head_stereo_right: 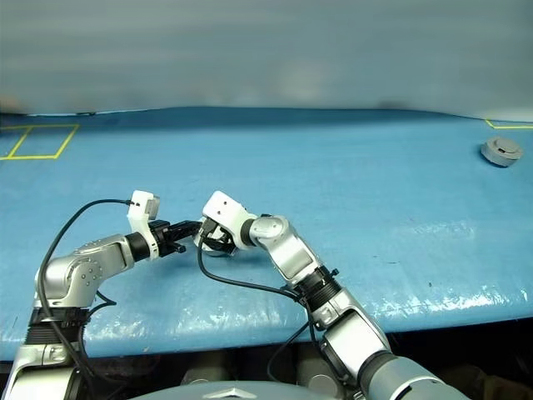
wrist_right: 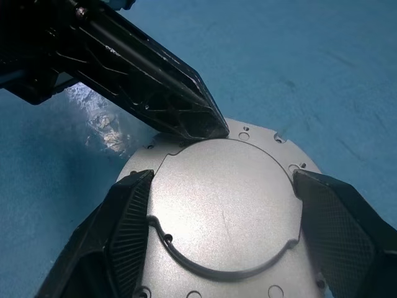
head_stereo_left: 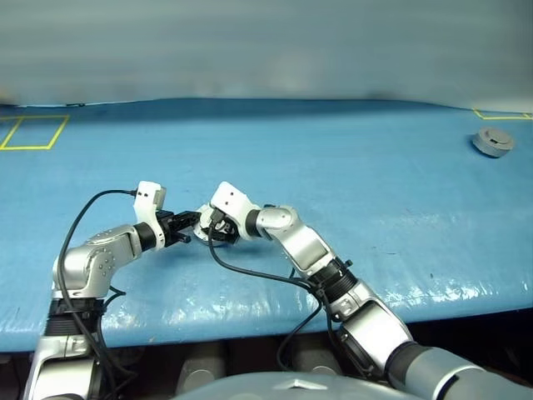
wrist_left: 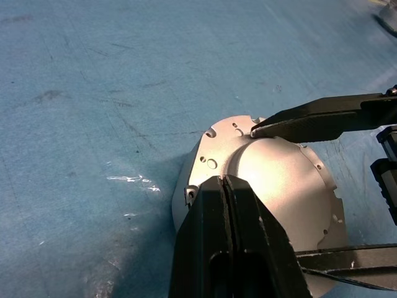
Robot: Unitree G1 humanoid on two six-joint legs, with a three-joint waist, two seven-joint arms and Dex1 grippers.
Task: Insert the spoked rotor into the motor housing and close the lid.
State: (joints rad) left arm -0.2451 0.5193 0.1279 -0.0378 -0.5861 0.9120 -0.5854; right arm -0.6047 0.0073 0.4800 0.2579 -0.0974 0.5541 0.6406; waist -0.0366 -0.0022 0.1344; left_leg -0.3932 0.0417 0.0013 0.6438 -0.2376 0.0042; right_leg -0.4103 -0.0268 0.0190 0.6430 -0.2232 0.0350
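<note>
While the two arms meet low in the left-centre of the head view, the lid (wrist_right: 223, 205) lies plain face up on the motor housing (wrist_left: 208, 152), which rests on the blue table (head_stereo_left: 350, 158). The right gripper (wrist_right: 223, 239) straddles the lid's raised centre with its fingers spread wide, one at each side; whether they actually press on it I cannot tell. The left gripper (wrist_left: 224, 186) has its fingers pinched together, holding nothing, and its tip rests at the lid's edge. Another grey round part (head_stereo_left: 493, 142) sits far off at the upper right. The rotor is presumably inside, so the step looks like seating the lid. To do that well, keep the right fingers centred, press straight down with the closed tip, and avoid tilting the lid.
</note>
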